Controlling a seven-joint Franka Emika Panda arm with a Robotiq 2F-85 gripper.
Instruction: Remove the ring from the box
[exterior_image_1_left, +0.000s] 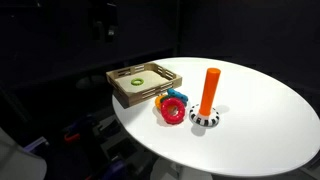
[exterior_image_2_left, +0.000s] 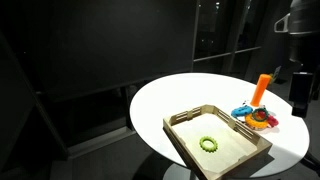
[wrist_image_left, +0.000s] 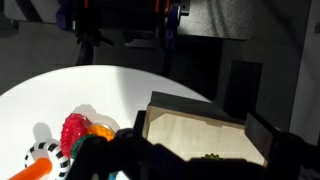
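The box (exterior_image_1_left: 150, 88) is a shallow tan wooden tray at the table's edge; it also shows in the other exterior view (exterior_image_2_left: 190, 120) and the wrist view (wrist_image_left: 185, 128). The small green ring (exterior_image_1_left: 136, 81) lies flat inside it, seen in both exterior views (exterior_image_2_left: 208, 143). In the wrist view only its top edge (wrist_image_left: 212, 156) shows at the bottom of the frame. My gripper (wrist_image_left: 198, 126) is open and empty, well above the box, with its dark fingers framing the tray. Part of the arm (exterior_image_2_left: 299, 86) shows at the right edge of an exterior view.
Beside the box stand a red ring (exterior_image_1_left: 172, 110), a blue ring (exterior_image_1_left: 179, 95) and an orange peg (exterior_image_1_left: 209, 90) on a striped base (exterior_image_1_left: 205, 119). They all sit on a round white table (exterior_image_1_left: 260, 120). The surroundings are dark.
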